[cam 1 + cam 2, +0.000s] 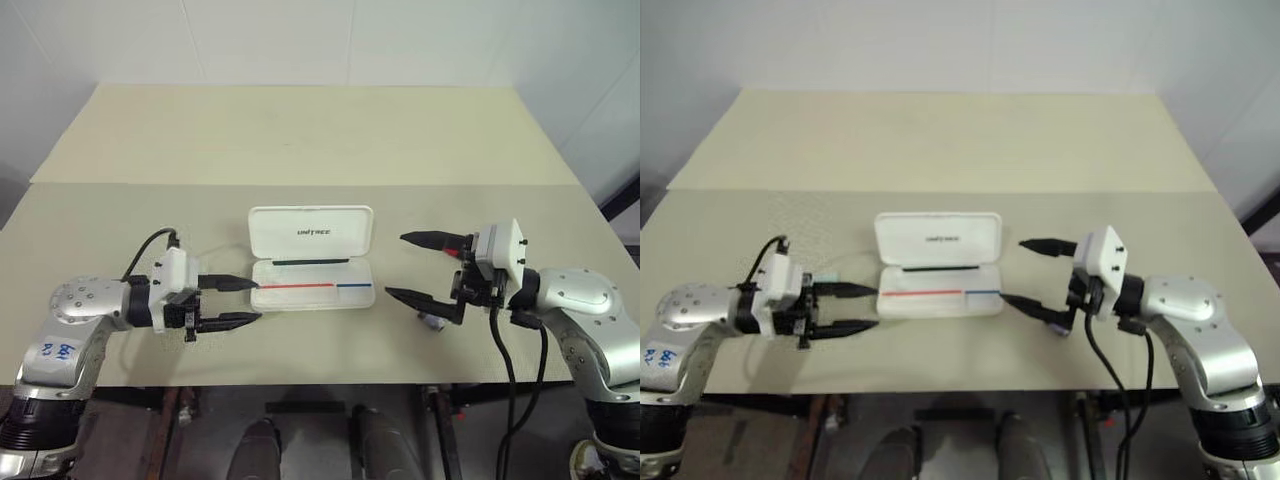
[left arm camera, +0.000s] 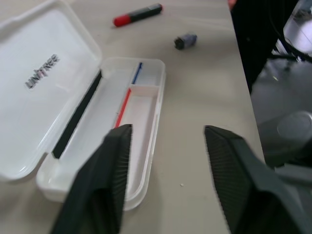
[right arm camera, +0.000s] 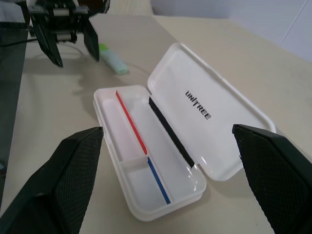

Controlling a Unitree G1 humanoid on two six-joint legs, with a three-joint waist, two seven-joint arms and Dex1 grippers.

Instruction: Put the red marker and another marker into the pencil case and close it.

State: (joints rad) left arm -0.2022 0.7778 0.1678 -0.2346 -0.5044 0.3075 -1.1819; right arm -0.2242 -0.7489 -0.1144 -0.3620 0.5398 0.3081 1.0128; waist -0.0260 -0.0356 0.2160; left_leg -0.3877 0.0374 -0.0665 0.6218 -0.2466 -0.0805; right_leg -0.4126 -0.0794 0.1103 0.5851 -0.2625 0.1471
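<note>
Open pencil case (empty), red marker beside, both pincers apart

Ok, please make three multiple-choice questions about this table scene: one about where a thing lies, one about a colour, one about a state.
1. Where does the red marker lie?
A. inside the pencil case
B. on the table, outside the case
C. between the left gripper's fingers

2. What colour is the other marker lying near the left gripper?
A. pale green
B. orange
C. purple

3. How is the pencil case now?
A. closed
B. open, with both markers inside
C. open, with no marker inside

Answers:
1 B: it rests on the bare table beyond the case, near a small dark grey stub.
2 A: its body is pale green.
3 C: the lid is folded back and the tray holds no marker.
</note>
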